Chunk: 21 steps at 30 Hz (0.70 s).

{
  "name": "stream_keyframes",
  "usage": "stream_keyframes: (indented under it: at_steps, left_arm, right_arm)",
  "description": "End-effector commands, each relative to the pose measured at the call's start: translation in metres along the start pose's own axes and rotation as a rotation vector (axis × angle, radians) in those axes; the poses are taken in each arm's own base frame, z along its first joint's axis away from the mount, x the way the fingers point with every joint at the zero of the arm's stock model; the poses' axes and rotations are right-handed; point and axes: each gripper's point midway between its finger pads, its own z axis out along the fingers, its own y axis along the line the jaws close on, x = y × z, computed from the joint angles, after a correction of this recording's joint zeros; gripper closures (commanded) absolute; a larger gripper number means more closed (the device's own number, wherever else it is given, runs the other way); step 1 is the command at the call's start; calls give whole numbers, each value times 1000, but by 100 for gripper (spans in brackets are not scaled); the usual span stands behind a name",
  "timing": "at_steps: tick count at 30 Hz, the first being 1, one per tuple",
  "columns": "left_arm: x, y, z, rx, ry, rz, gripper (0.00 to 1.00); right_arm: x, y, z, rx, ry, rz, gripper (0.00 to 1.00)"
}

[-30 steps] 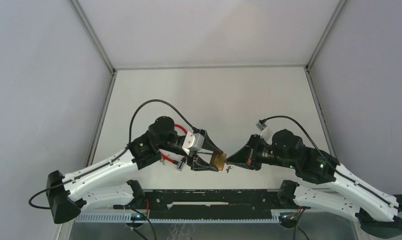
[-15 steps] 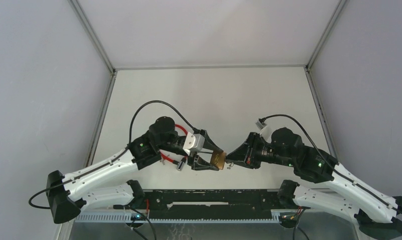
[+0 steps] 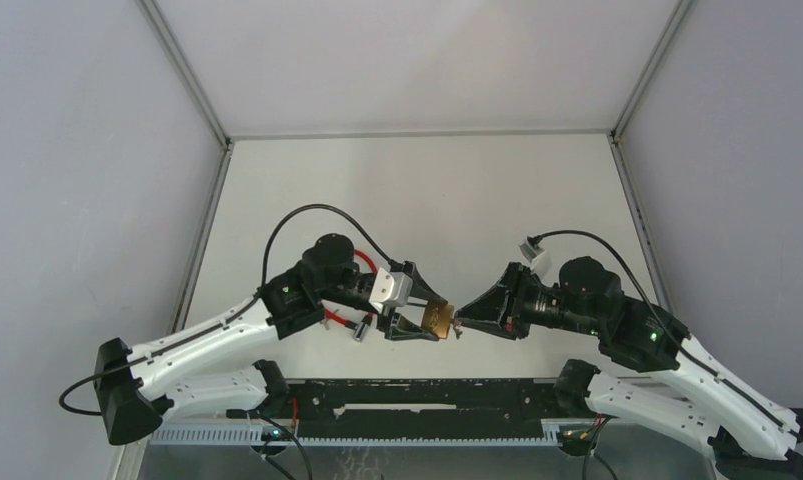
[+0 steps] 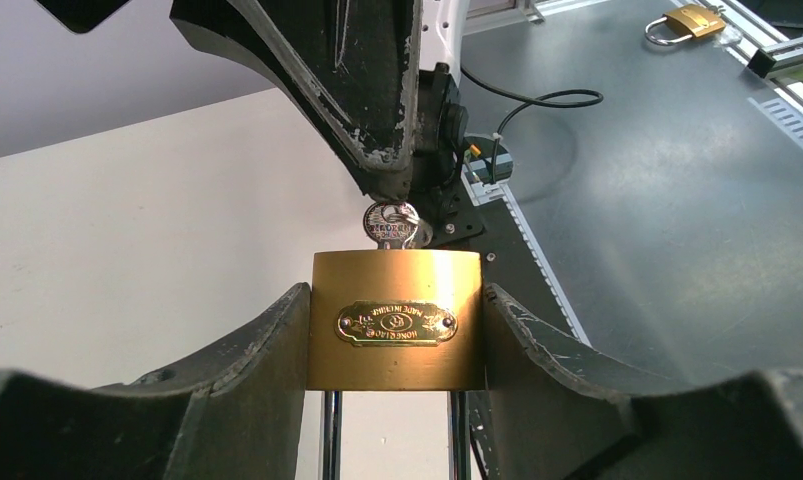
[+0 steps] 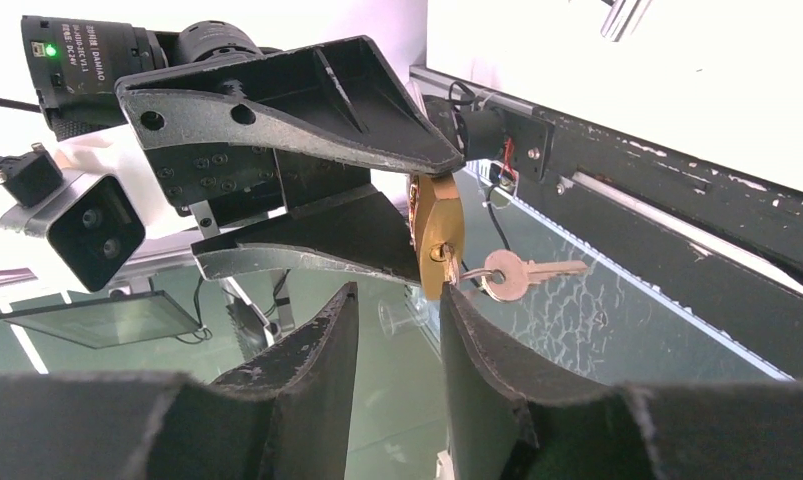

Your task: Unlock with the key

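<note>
Pinches brass padlock (image 4: 397, 275) in left pincer (image 4: 395, 300), key (image 4: 391, 224) in keyhole.
Holds right pincer (image 5: 399, 295) spread just right of key head.

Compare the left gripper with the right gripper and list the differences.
The left gripper clamps the brass padlock between its fingers; the right gripper holds its fingers apart with nothing between them. In the top view the left gripper's fingers spread wider than the right gripper's. Both are black and face each other across the brass padlock.
</note>
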Motion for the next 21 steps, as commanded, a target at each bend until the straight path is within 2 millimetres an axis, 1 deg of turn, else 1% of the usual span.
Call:
stream_keyframes:
  at_steps: [1,6,9,16,21]
  left_arm:
    - [-42,6,-1,-16,-100,127,100]
    - [-43,4,-2,-10,-104,126,100]
    - [-42,3,-3,-14,-103,125,100]
    - [-40,5,-4,-22,-91,121,100]
    - [-42,6,-2,-16,-92,123,100]
  right_arm:
    - [1,2,1,-3,7,-36,57]
    - [-1,1,4,4,-1,-51,57]
    - [-6,1,-1,-3,-25,-52,58]
    - [-10,-11,-12,26,-52,-50,60]
    - [-10,-9,-7,24,-40,-58,62]
